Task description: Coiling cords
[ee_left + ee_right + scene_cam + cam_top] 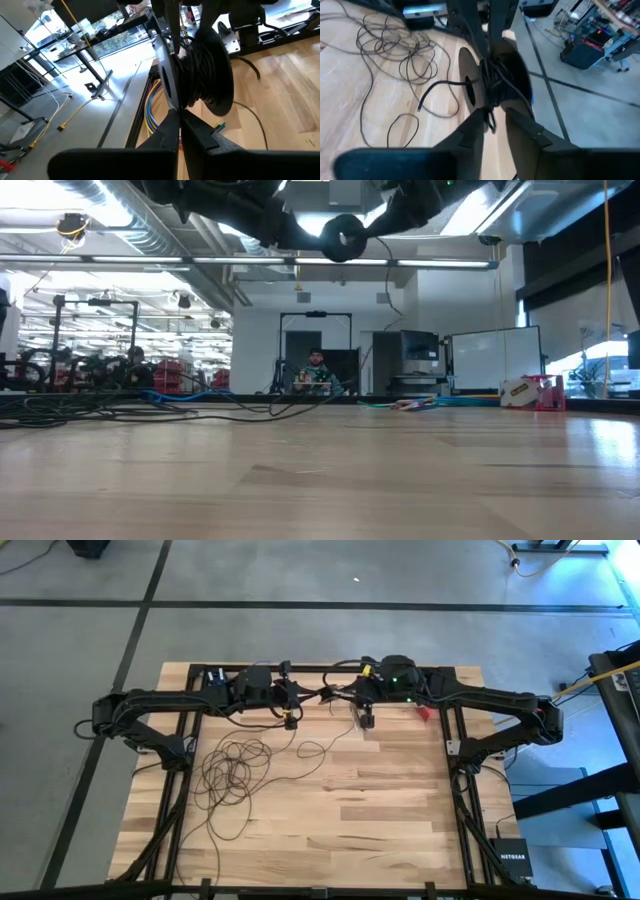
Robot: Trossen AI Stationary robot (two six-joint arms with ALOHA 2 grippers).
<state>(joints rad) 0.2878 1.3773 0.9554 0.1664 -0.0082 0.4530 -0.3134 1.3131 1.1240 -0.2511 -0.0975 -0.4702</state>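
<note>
Both pincers meet up over the desk's (380,800) far edge, left pincer (180,131) clamped on the spool (197,67), right pincer (492,120) part open around it, cords (235,768) half wound, rest looped loose on the desk's left, puck end hard to spot.

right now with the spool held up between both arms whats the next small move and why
Probably regrip: the right end effector stands partly open at the spool, while the left end effector pinches its flange. Most of the cord lies loose on the table, so winding must continue.
</note>
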